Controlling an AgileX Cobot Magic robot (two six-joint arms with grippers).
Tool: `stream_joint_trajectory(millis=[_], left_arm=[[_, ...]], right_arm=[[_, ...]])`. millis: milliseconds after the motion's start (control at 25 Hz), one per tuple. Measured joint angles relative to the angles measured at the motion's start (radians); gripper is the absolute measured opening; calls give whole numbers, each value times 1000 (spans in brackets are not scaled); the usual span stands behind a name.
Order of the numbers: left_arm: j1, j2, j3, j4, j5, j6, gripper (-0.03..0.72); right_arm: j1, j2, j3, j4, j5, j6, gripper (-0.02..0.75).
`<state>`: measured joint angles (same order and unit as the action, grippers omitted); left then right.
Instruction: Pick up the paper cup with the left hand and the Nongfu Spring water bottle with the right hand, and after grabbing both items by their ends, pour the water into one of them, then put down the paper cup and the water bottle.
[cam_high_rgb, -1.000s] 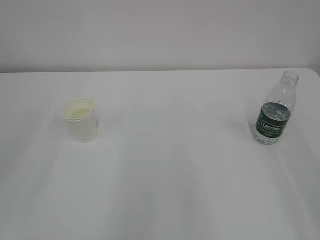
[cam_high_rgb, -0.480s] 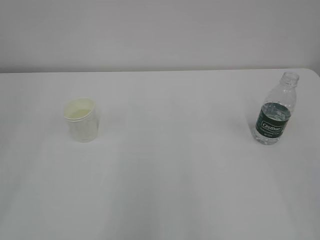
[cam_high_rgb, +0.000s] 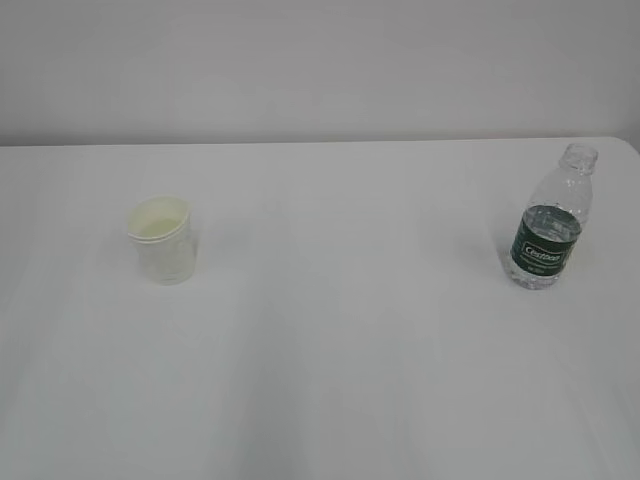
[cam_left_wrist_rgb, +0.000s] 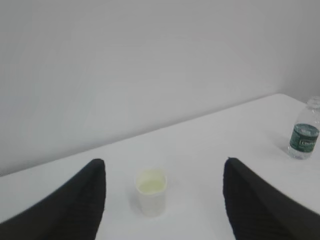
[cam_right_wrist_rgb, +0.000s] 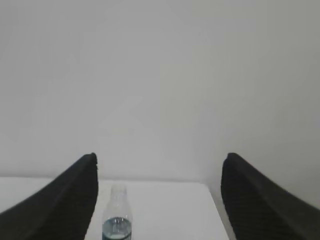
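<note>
The paper cup (cam_high_rgb: 160, 240) stands upright on the left of the white table (cam_high_rgb: 340, 340), white outside and pale yellow inside. The left wrist view shows the paper cup (cam_left_wrist_rgb: 150, 191) ahead, framed between the wide-apart fingers of my left gripper (cam_left_wrist_rgb: 164, 167), which is open and empty. At the right edge stands the Nongfu Spring water bottle (cam_high_rgb: 552, 225), capless, with a dark green label and clear water up to label height. The water bottle (cam_right_wrist_rgb: 117, 220) shows low and left between the spread fingers of my right gripper (cam_right_wrist_rgb: 159, 162), open and empty. Neither arm appears in the exterior view.
A plain pale wall (cam_high_rgb: 320, 70) runs behind the table. The table's right edge (cam_high_rgb: 632, 150) lies just beyond the bottle. The left wrist view also catches the bottle (cam_left_wrist_rgb: 304, 135) far off to the right.
In the exterior view, the cup and bottle stand where they were and no arm has come into view.
</note>
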<state>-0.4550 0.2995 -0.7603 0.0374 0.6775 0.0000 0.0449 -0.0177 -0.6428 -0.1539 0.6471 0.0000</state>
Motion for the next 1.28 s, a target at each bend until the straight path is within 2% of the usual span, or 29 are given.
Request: stream_joint_trajectory(millis=[240, 520, 880, 1040, 1280], left_arm=[[0, -77, 0, 0, 163, 0, 524], [0, -178, 0, 2, 243, 0, 503], [0, -201, 1, 4, 356, -16, 493], [0, -218, 38, 2, 415, -27, 491], [0, -297, 110, 4, 467, -109, 488]], right_arm=[[0, 0, -43, 9, 196, 0, 585], [0, 0, -45, 39, 318, 0, 585], [0, 0, -45, 61, 476, 0, 585], [0, 0, -29, 65, 500, 0, 585], [0, 0, 2, 67, 526, 0, 585]])
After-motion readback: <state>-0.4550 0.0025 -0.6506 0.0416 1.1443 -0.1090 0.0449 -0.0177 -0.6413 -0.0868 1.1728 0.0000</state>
